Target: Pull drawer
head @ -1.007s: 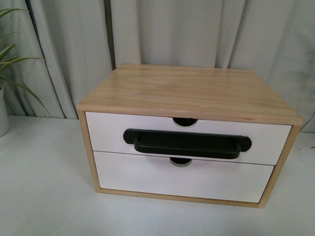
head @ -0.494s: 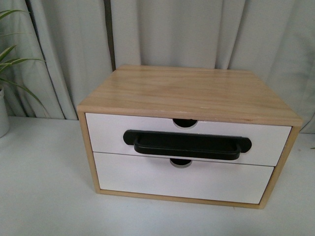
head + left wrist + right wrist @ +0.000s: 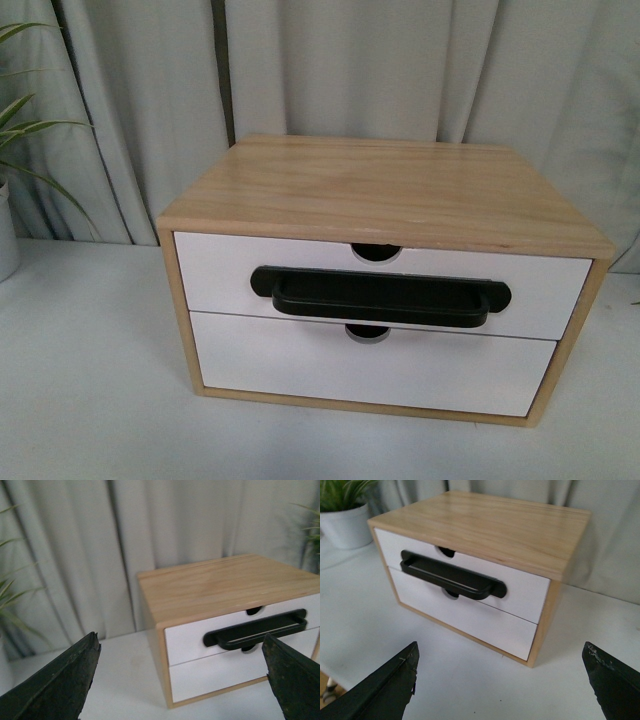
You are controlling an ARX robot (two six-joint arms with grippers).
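jaws on both arms gape wide and empty, well apart from the drawer. a hard pull on its handle could drag the cabinet along.

Nothing to read at all: the drawer front was plain white, and no word, label, brand mark or number showed on the wooden cabinet in any view.
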